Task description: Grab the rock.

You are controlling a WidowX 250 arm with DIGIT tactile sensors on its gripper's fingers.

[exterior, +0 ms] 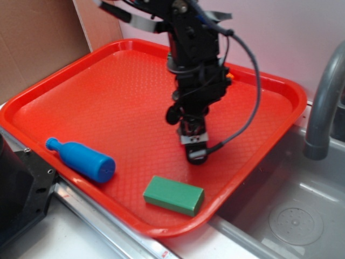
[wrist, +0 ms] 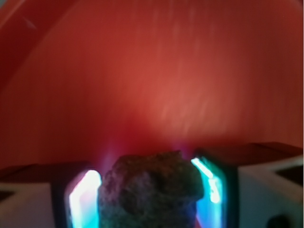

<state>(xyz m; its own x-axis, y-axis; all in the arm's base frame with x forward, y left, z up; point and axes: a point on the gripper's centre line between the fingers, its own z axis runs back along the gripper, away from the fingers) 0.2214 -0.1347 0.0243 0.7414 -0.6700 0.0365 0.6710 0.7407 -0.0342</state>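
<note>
Rock [wrist: 149, 190], a lumpy dark brown stone with a pitted surface, sits between the jaws of the black robot gripper [exterior: 194, 148]; the wrist view shows a lit pad on each side of it. The jaws look clamped on it, though the blur makes it hard to say both pads are touching. From the side the gripper points straight down over the red plastic tray [exterior: 81, 97], toward its near right part, which suits a pinch from above; the stone itself is hidden there. Left of the gripper lies a blue toy bottle [exterior: 81, 158], and a green rectangular block [exterior: 173, 195] lies nearer the tray's front edge. Neither crowds the grasp.
</note>
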